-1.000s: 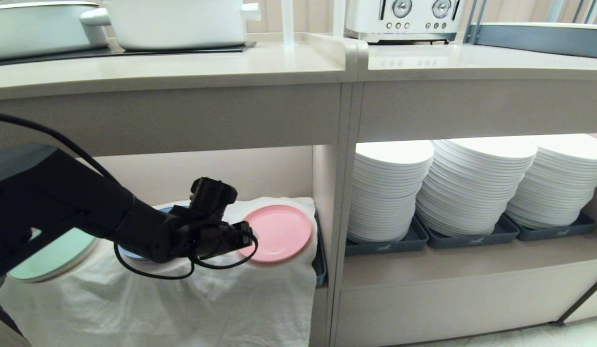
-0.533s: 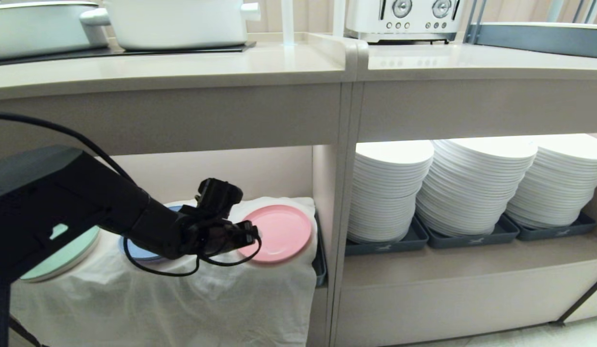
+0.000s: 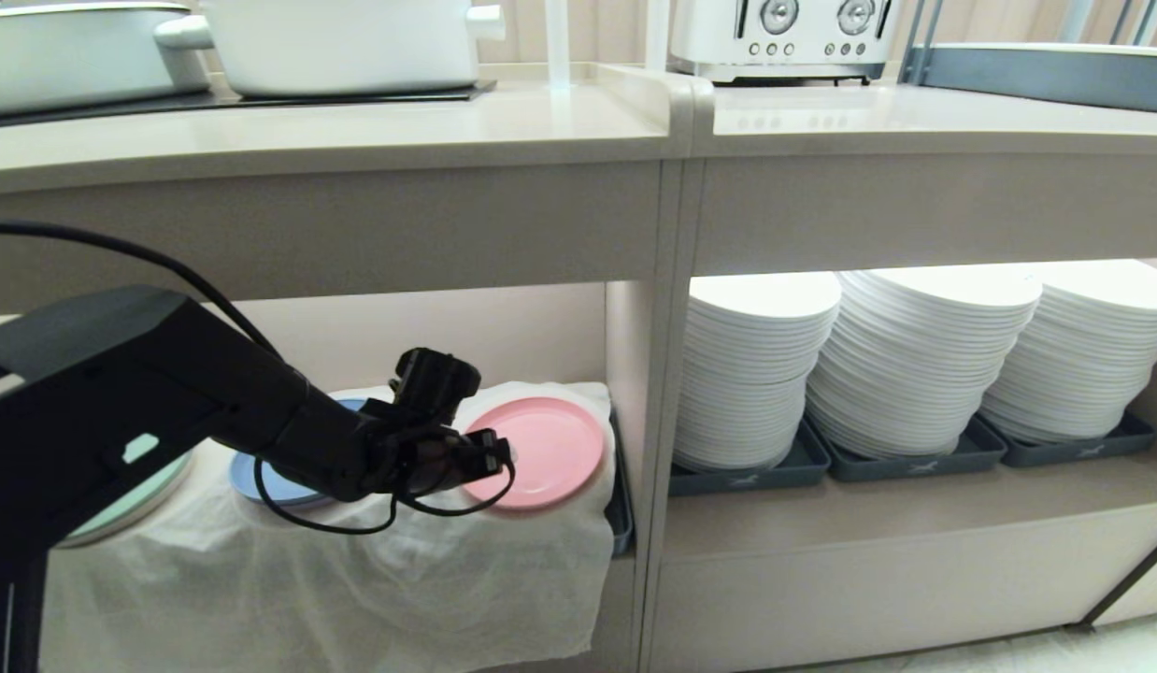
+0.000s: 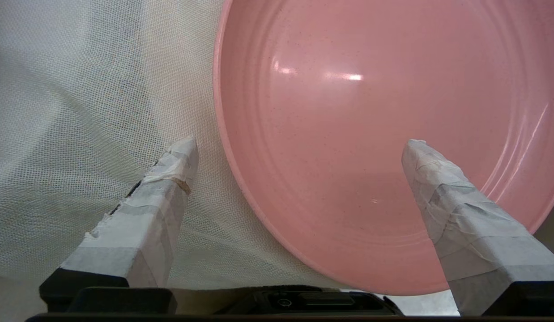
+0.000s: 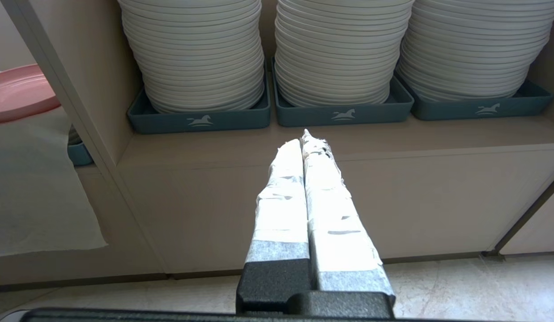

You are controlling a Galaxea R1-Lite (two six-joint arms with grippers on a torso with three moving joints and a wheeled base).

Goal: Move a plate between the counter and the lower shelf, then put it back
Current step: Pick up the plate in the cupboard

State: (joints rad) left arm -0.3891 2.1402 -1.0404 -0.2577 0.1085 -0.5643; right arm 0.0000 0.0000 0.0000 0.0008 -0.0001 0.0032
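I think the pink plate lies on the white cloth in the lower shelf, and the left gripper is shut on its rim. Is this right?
Not quite. The left gripper is open, not shut on the rim: in the left wrist view one of its fingers is over the cloth and the other over the plate, wide apart. The plate does lie on the cloth in the lower shelf.
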